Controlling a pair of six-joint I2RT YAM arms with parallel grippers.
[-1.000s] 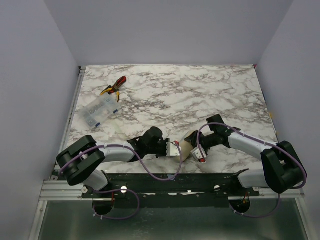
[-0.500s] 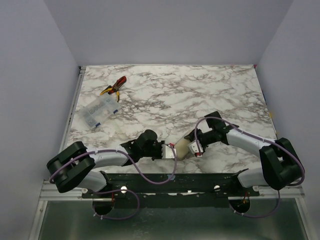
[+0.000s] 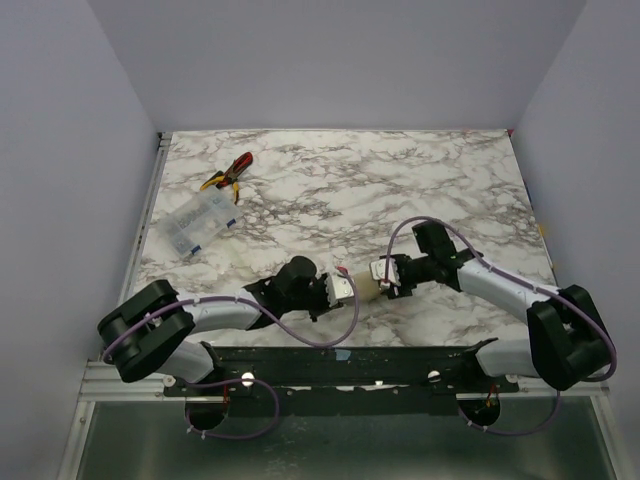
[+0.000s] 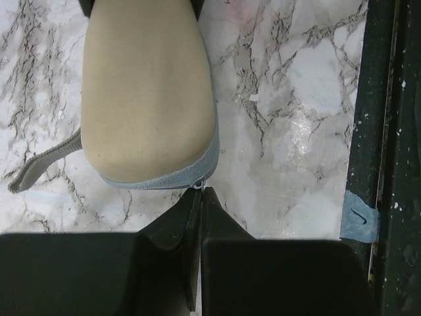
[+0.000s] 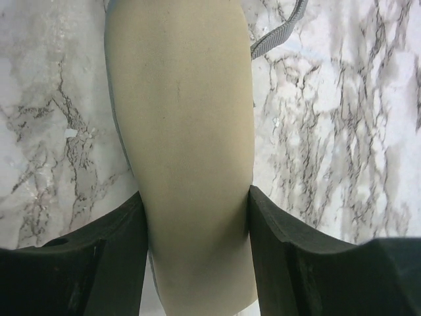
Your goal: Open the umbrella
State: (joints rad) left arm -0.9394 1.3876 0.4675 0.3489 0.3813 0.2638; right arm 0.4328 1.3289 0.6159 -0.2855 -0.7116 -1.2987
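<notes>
1. A white marble-patterned table (image 3: 400, 190) is seen from above, with two black and white arms reaching in from its near edge.
2. A cream, tube-shaped sleeve (image 3: 365, 291) is found close to the near edge, about midway between left and right. It is laid roughly left to right between the two grippers.
3. The umbrella itself is not shown in any view. Only the sleeve is seen, and what is inside it cannot be told.
4. The left gripper (image 4: 200, 194) is clenched, with its two black fingers pressed flat together and no gap between them.
5. Its tips are set right at the rounded left end of the sleeve, where a grey zipper (image 4: 164, 182) is run around the edge. Whether the zipper pull is pinched between the tips cannot be told.
6. The right gripper (image 5: 197, 197) is clamped on the body of the sleeve, with one black finger (image 5: 125, 237) pressed against each side of the cream fabric.
7. A flat grey strap (image 4: 46, 161) is trailed from the sleeve onto the table.
8. Whether the sleeve is resting on the table or lifted just off it cannot be told.
9. Red-handled pliers (image 3: 230, 172) are laid at the far left of the table. A clear plastic box (image 3: 200, 222) is set just nearer than the pliers. Both are well apart from the grippers.
10. A scrap of blue tape (image 4: 360, 217) is stuck on the dark rail (image 4: 395, 99) along the near edge.
</notes>
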